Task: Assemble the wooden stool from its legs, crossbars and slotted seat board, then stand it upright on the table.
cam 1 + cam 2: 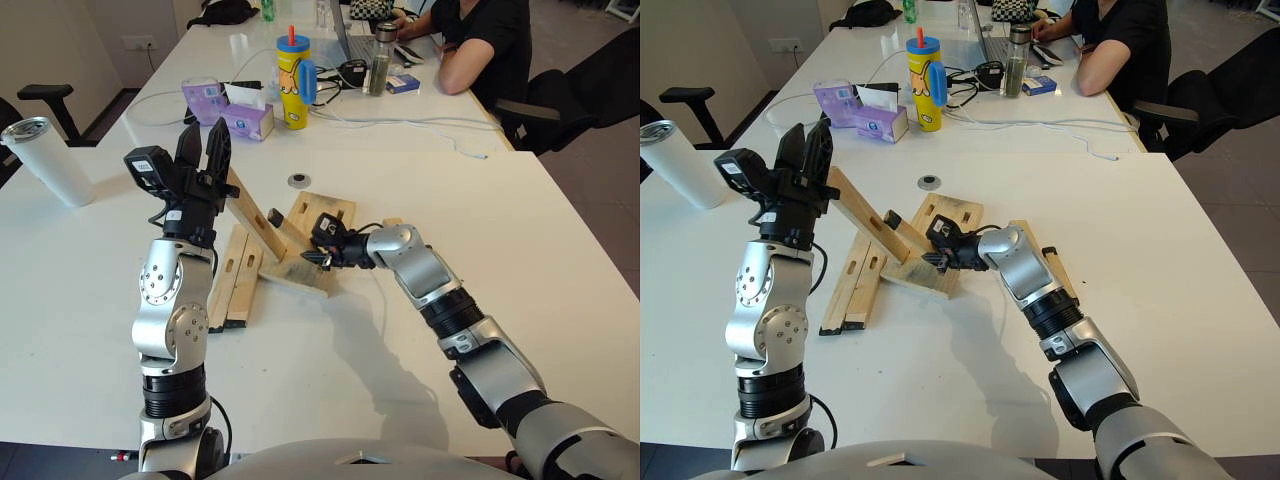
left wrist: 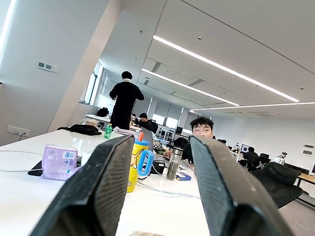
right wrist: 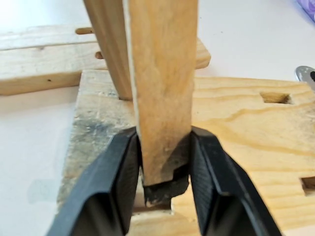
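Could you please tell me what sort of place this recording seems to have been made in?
Most likely an open-plan office or shared lab: a long white table carrying a laptop, a person working at it beside an office chair, and long ceiling strip lights.

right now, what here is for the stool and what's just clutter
For the job: slotted seat board, leg clamped in the right gripper, loose wooden pieces flat beside it, open left gripper.
Lying about: yellow cup, tissue packs, white tumbler, bottle, round metal disc.
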Available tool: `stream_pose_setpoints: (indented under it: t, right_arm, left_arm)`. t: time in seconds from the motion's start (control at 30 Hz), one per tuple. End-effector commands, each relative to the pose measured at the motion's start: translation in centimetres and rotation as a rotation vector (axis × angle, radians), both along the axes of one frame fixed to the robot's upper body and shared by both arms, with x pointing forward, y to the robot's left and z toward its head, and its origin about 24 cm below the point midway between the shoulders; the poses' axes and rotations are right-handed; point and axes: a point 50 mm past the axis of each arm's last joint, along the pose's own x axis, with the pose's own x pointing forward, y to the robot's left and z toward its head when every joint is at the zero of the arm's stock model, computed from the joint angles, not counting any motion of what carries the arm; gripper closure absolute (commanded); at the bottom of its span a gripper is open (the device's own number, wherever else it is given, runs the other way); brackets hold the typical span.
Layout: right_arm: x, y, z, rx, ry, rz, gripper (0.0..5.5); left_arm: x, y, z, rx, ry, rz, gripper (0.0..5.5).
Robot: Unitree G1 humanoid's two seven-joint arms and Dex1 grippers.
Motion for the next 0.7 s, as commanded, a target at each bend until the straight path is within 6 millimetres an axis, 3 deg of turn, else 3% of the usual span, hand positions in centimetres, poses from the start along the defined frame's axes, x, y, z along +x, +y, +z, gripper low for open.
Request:
stream_pose_setpoints:
  t: [0.03, 0.2, 0.37, 0.53, 0.7]
  right_arm:
    - [1.0, -1.2, 2.8, 0.021, -0.128, -0.055, 4.18]
    - [2.1, -2.3, 6.6, 0.072, -0.375, -0.141, 4.18]
    - [2.5, -1.9, 10.3, 0.190, -0.610, -0.215, 4.18]
    - [1.8, -0.7, 12.7, 0.280, -0.735, -0.194, 4.18]
    - [1.1, 0.9, 13.8, 0.319, -0.780, -0.141, 4.18]
  left_arm:
    - [0.0, -0.1, 0.9, -0.015, -0.029, -0.034, 3.34]
    - [-0.3, 0.3, 2.5, -0.086, -0.071, -0.103, 3.34]
    - [-0.7, -0.2, 4.7, -0.111, -0.124, -0.171, 3.34]
    - [-0.9, -0.9, 6.0, -0.077, -0.139, -0.212, 3.34]
    - [-0.9, -2.6, 5.4, -0.032, -0.103, -0.277, 3.34]
